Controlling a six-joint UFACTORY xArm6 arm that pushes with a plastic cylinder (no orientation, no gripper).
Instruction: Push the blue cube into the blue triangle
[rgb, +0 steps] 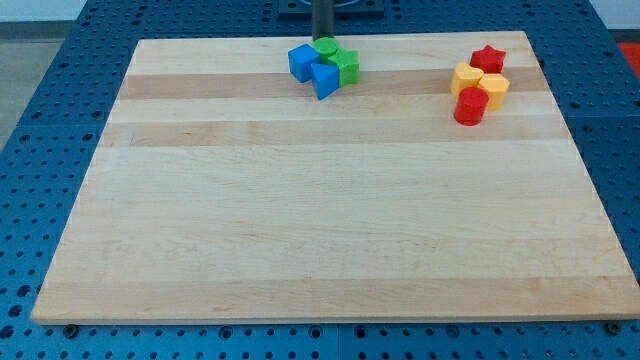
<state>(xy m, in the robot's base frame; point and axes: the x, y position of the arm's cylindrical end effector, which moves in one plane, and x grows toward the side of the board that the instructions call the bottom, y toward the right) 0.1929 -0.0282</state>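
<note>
The blue cube (301, 62) sits near the board's top edge, left of centre. The blue triangle (324, 79) lies right beside it, at its lower right, touching or nearly so. A green round block (326, 46) and a green star-like block (347, 66) crowd against them on the right. My tip (324, 37) comes down at the view's top, just behind the green round block and up-right of the blue cube.
At the top right stands a cluster: a red star (488, 58), a yellow block (466, 77), a yellow block (494, 86) and a red cylinder (470, 106). The wooden board (330, 220) lies on a blue perforated table.
</note>
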